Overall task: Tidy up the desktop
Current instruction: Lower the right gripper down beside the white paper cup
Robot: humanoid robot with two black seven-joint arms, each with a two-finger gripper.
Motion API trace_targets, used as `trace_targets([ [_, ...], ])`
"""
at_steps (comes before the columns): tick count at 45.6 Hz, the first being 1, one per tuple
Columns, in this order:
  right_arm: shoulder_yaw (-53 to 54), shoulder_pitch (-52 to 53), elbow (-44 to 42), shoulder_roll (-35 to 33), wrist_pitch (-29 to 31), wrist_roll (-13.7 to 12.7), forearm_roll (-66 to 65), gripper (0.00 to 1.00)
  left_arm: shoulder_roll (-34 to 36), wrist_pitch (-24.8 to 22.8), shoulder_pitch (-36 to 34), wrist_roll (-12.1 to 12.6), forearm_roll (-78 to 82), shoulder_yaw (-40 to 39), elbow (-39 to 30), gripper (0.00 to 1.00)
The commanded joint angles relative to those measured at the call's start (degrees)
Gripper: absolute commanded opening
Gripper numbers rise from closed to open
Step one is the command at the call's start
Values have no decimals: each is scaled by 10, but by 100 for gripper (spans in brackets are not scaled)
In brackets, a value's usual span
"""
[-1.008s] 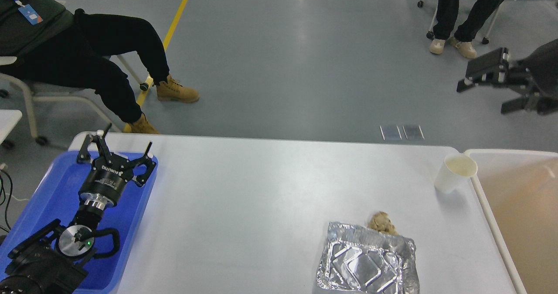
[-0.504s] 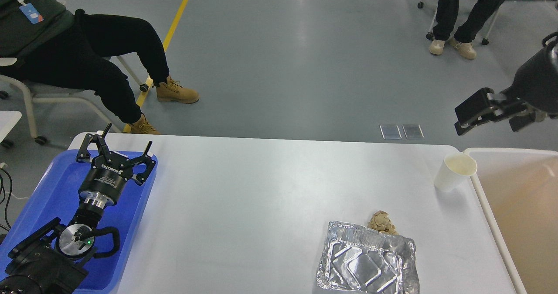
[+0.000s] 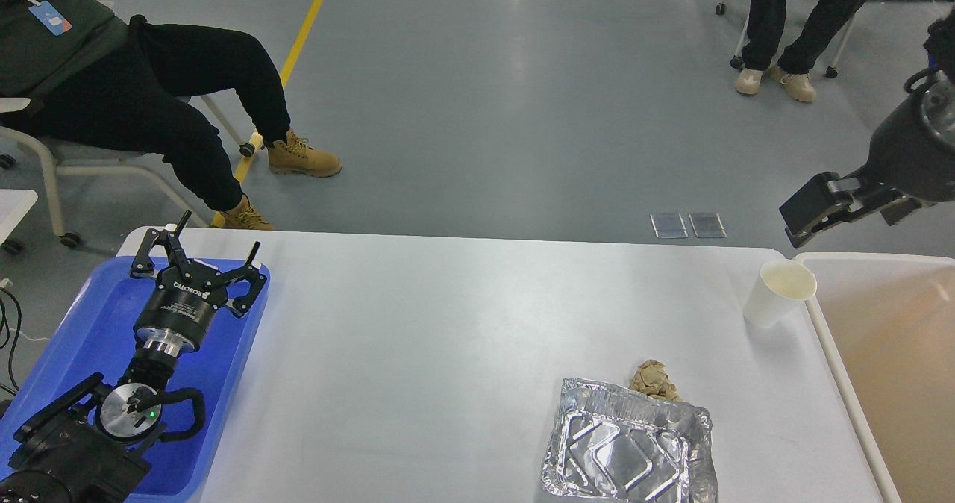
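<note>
The white desktop carries a white paper cup near its far right corner. A crumpled brown paper wad lies against a crushed foil tray at the front right. My left gripper is open and empty, over the far end of the blue tray. My right gripper hangs in the air beyond the desktop's far right corner, above and right of the cup. Its fingers look apart and hold nothing.
A beige white-rimmed bin stands against the desktop's right edge. One person sits at the far left with boots near the desktop's back left corner. Another sits at the far right.
My right gripper has moved and turned, coming nearer the cup's corner of the desktop. The left arm and the things on the desktop have not moved.
</note>
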Motion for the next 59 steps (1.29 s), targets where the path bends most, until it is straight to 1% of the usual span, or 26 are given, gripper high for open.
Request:
trace_targets([
  [1, 0, -1, 0, -1, 1, 0, -11, 100, 0, 0, 0, 0, 0, 0, 0, 99],
  [6, 2, -7, -6, -4, 1, 0, -12, 100, 0, 0, 0, 0, 0, 0, 0, 99],
  [10, 10, -47, -35, -8, 1, -1, -28, 100, 0, 0, 0, 0, 0, 0, 0, 99],
  [16, 19, -117, -129, -22, 1, 0, -104, 100, 0, 0, 0, -1, 0, 0, 0, 99],
  [20, 57, -183, -210, -36, 1, 0, -132, 100, 0, 0, 0, -1, 0, 0, 0, 99],
  [24, 102, -270, -289, -35, 1, 0, -145, 100, 0, 0, 0, -2, 0, 0, 0, 99],
  [27, 129, -325, -327, -35, 1, 0, -159, 100, 0, 0, 0, -2, 0, 0, 0, 99],
  [31, 166, -399, -355, -31, -1, 0, -170, 100, 0, 0, 0, -2, 0, 0, 0, 99],
  [38, 221, -524, -387, -13, -158, 0, -170, 100, 0, 0, 0, -2, 0, 0, 0, 99],
  [42, 270, -600, -430, 11, -231, 0, -170, 100, 0, 0, 0, -2, 0, 0, 0, 99],
  [47, 355, -689, -497, 32, -281, 0, -170, 100, 0, 0, 0, -2, 0, 0, 0, 99],
  [52, 417, -739, -555, 51, -307, 6, -170, 100, 0, 0, 0, -2, 0, 0, 0, 99],
  [55, 430, -757, -573, 58, -322, 16, -170, 100, 0, 0, 0, -2, 0, 0, 0, 99],
  [59, 431, -774, -582, 65, -357, 27, -170, 100, 0, 0, 0, -3, 0, 0, 0, 99],
])
